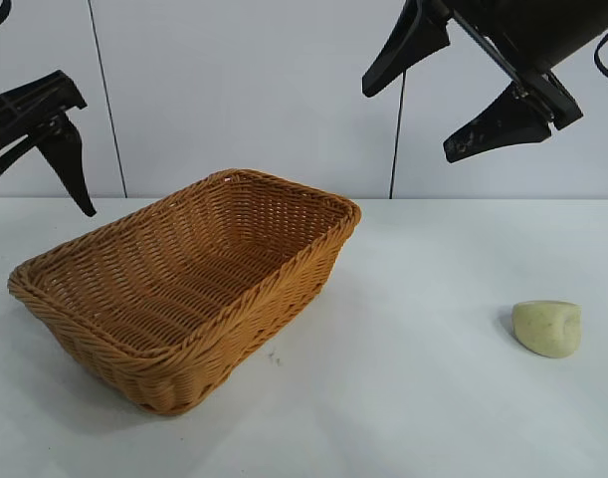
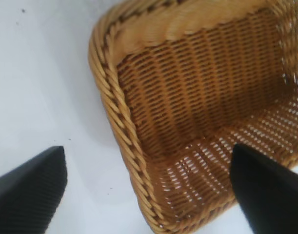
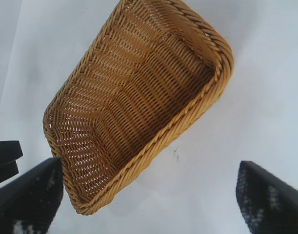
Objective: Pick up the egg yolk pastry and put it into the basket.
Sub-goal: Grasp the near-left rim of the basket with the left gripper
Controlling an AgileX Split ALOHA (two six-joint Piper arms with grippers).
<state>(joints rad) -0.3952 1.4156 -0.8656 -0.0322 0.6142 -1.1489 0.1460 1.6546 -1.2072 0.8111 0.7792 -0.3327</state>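
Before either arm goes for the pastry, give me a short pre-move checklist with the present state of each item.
1. Small pale yellowish-cream egg yolk pastry lies free on the white table: ok.
2. Orange-brown woven wicker basket holds nothing: ok.
3. Right gripper open, raised above the pastry's side of the table: ok.
4. Left gripper open, holding nothing, near the basket: ok.
5. Table between pastry and basket free of obstacles: ok.
6. Pastry visible in a wrist view: not ok, seen only in the exterior view.
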